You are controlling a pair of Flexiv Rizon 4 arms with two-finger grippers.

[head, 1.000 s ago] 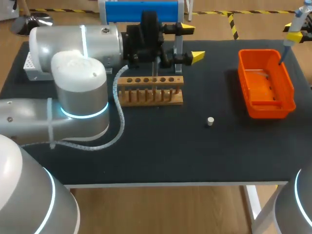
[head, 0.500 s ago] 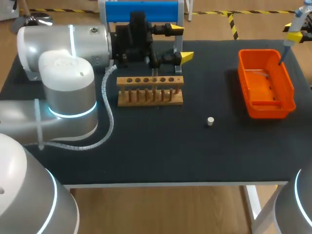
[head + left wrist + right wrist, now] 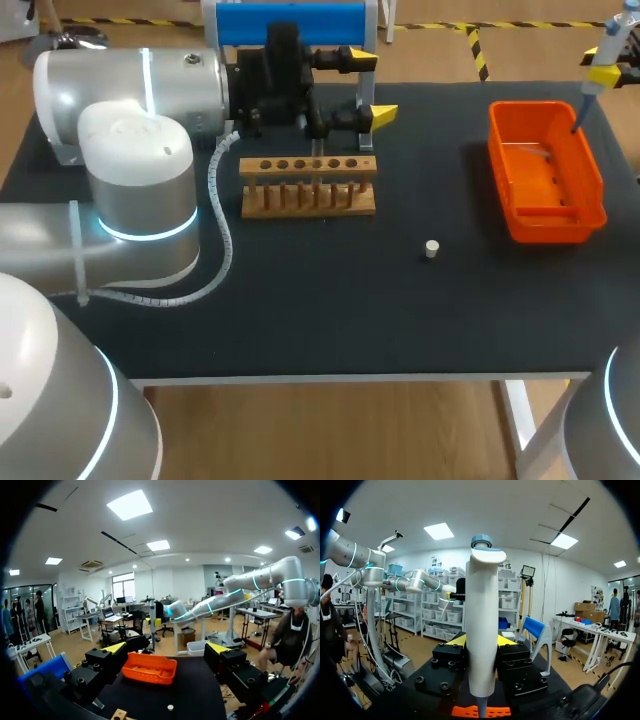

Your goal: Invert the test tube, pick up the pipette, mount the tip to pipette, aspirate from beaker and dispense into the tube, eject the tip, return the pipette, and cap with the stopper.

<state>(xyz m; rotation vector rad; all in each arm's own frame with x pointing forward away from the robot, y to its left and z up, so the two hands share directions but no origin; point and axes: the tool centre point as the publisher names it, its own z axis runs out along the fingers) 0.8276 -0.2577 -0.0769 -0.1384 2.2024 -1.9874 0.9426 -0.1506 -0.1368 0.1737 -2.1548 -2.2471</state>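
The wooden tube rack (image 3: 308, 186) stands mid-table, and a thin clear tube (image 3: 317, 152) seems to stand upright in it. My left gripper (image 3: 366, 87) hovers just behind the rack, open and empty; in the left wrist view its yellow fingertips (image 3: 115, 647) stand wide apart. A small white stopper (image 3: 431, 249) lies on the black mat to the right of the rack. At the far right my right gripper (image 3: 481, 641) is shut on the white pipette (image 3: 481, 630). The pipette (image 3: 598, 66) hangs upright with its point over the orange bin (image 3: 545, 215).
A blue stand (image 3: 290, 22) rises at the table's back edge behind my left gripper. My bulky left arm (image 3: 140, 180) covers the left part of the table. The orange bin (image 3: 150, 667) lies ahead of the left gripper, the stopper (image 3: 170, 707) nearer.
My left arm and its open gripper shifted a little to the left behind the rack, then stopped. The right arm with the pipette has not moved.
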